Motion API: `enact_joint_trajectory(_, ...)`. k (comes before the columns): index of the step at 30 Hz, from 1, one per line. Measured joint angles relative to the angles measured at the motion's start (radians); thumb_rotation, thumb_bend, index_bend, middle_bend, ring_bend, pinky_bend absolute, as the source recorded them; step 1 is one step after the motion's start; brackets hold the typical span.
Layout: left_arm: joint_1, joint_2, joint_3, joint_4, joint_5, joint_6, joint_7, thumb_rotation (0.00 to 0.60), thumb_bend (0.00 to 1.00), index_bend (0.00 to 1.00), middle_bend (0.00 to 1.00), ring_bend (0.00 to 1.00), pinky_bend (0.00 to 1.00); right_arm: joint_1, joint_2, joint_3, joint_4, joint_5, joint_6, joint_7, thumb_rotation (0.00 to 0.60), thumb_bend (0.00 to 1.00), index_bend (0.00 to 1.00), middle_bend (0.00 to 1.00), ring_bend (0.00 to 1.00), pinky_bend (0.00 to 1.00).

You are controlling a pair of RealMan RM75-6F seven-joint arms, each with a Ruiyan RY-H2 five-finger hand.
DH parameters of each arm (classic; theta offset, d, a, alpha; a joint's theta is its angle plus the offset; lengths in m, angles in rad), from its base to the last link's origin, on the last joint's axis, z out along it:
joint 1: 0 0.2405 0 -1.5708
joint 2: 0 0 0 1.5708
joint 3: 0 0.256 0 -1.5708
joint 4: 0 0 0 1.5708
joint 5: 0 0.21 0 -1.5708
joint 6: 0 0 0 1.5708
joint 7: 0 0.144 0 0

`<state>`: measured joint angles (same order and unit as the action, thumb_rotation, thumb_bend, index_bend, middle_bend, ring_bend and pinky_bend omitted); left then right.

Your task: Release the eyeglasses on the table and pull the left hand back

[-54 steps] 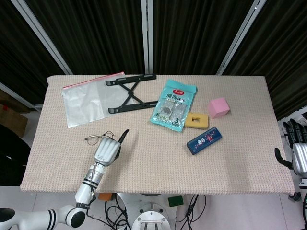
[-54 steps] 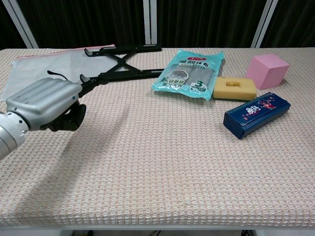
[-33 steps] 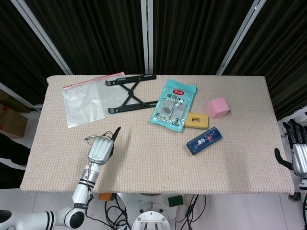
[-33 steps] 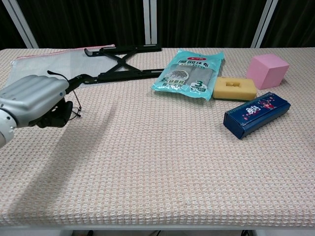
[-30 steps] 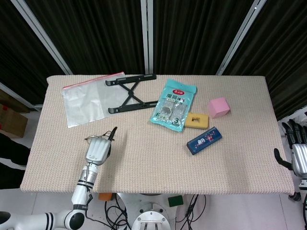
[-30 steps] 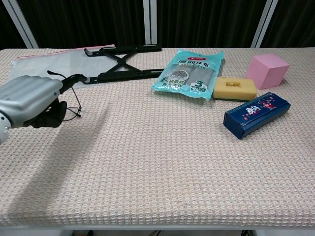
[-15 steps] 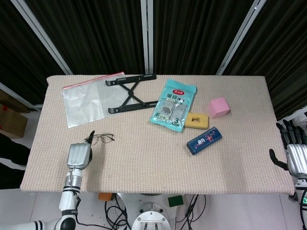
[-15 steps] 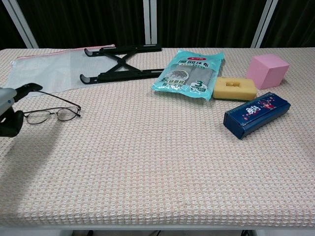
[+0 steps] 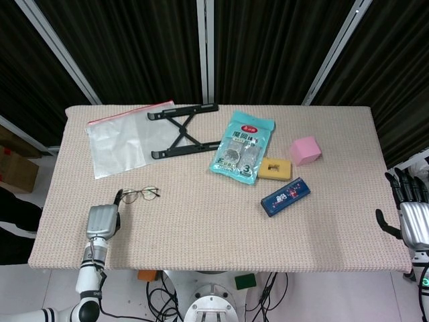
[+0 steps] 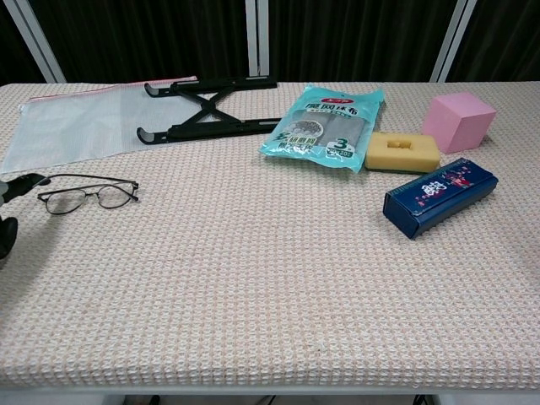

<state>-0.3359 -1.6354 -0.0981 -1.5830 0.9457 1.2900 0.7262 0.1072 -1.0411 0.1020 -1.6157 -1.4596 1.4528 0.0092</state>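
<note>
Glasses point(image 9: 139, 194) lie on the table point(image 9: 201, 221); left hand point(image 9: 102, 220), nearer and left, empty, fingers apart.

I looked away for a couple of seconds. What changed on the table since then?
The left hand drew back from the eyeglasses toward the table's near left corner; the eyeglasses now lie alone on the cloth. The right hand remains off the table's right edge. The bag, stand, packet, sponge, pink block and blue box did not move.
</note>
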Motion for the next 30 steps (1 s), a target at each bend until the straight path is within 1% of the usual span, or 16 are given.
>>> enact_joint_trajectory(6, -0.017, -0.027, -0.027, 0.058, -0.005, 0.021, 0.010, 0.600, 0.71, 0.04, 0.96, 0.90, 0.92, 0.000, 0.003, 0.001, -0.004, -0.001, 0.003, 0.000, 0.600, 0.45, 0.00, 0.00, 0.00, 0.00)
enact_joint_trajectory(11, -0.012, -0.011, -0.031, 0.012, 0.010, 0.053, 0.006, 0.600, 0.71, 0.04, 0.96, 0.90, 0.93, -0.004, 0.005, 0.003, 0.004, 0.006, 0.007, 0.015, 0.600, 0.45, 0.00, 0.00, 0.00, 0.00)
enact_joint_trajectory(14, -0.005, 0.001, -0.016, -0.037, 0.063, 0.092, 0.009, 0.600, 0.71, 0.04, 0.96, 0.90, 0.93, -0.005, 0.004, 0.003, 0.013, 0.009, 0.006, 0.025, 0.600, 0.45, 0.00, 0.00, 0.00, 0.00)
enact_joint_trajectory(17, 0.001, 0.010, 0.017, -0.095, 0.123, 0.120, 0.023, 0.600, 0.72, 0.04, 0.97, 0.90, 0.93, -0.005, 0.002, 0.002, 0.021, 0.010, 0.002, 0.033, 0.600, 0.45, 0.00, 0.00, 0.00, 0.00)
enact_joint_trajectory(19, 0.002, 0.013, 0.039, -0.120, 0.139, 0.121, 0.038, 0.600, 0.72, 0.04, 0.97, 0.91, 0.93, -0.004, 0.000, 0.000, 0.026, 0.009, -0.002, 0.036, 0.600, 0.45, 0.00, 0.00, 0.00, 0.00)
enact_joint_trajectory(25, -0.008, 0.005, 0.036, -0.101, 0.098, 0.078, 0.051, 0.600, 0.72, 0.04, 0.97, 0.91, 0.93, -0.004, 0.003, 0.002, 0.027, 0.011, -0.001, 0.039, 0.600, 0.45, 0.00, 0.00, 0.00, 0.00)
enact_joint_trajectory(30, -0.012, 0.001, 0.030, -0.085, 0.074, 0.073, 0.066, 0.600, 0.72, 0.04, 0.97, 0.91, 0.93, -0.005, 0.003, 0.002, 0.027, 0.015, -0.003, 0.037, 0.600, 0.45, 0.00, 0.00, 0.00, 0.00)
